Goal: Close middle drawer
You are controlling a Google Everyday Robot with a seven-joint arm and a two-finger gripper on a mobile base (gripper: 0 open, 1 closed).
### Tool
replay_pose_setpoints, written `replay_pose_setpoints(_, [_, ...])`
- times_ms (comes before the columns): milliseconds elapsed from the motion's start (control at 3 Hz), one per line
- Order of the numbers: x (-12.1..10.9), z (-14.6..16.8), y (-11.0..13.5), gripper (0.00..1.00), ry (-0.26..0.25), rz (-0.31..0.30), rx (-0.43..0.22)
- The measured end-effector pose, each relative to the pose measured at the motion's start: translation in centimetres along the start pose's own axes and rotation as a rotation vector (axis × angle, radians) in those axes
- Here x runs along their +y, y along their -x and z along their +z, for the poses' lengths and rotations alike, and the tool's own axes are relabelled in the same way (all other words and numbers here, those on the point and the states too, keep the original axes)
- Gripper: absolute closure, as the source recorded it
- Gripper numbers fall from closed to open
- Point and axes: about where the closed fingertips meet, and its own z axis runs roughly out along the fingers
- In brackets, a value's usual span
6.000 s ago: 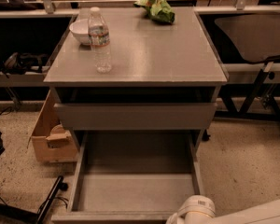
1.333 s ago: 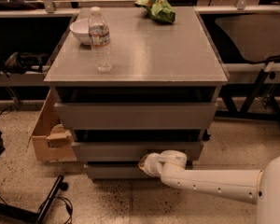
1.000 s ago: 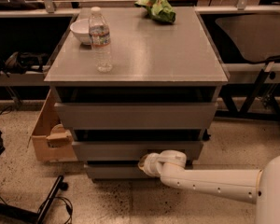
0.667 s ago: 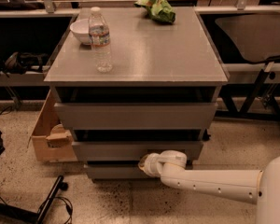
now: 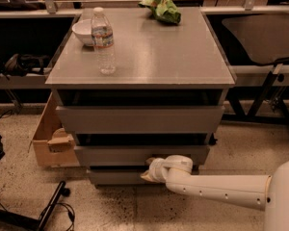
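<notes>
Centrally, the camera view shows a grey bench (image 5: pixel 183 57) with three handleless drawers stacked beneath its top. On the bench top stand a clear water bottle (image 5: pixel 104 41), upright near the left edge, and a white bowl (image 5: pixel 83 32) just behind it, the two touching or nearly so; a crumpled green bag (image 5: pixel 163 8) lies at the far edge. Below the top drawer (image 5: pixel 139 119), whose front is tallest and widest, sits the middle drawer (image 5: pixel 115 155), pushed in, with a dark gap above its front panel. The bottom drawer (image 5: pixel 113 177), narrowest of the three, is likewise pushed in. The white arm (image 5: pixel 216 189) reaches in low from the right, and its claw (image 5: pixel 149 169) sits against the lower edge of the middle drawer's front, right of centre. The claw is spread, not pressed together. A cardboard box (image 5: pixel 50 141) rests on the speckled floor (image 5: pixel 19 186), touching the bench's left side.
</notes>
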Motion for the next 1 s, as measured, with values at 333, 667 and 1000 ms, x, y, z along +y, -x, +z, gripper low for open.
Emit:
replay_pose_setpoints(333, [0.00,0.00,0.00,0.00,0.000,0.000,0.000])
replay_pose_setpoints(667, [0.00,0.00,0.00,0.00,0.000,0.000,0.000])
replay_pose_setpoints(1000, [0.00,0.00,0.00,0.18,0.000,0.000,0.000])
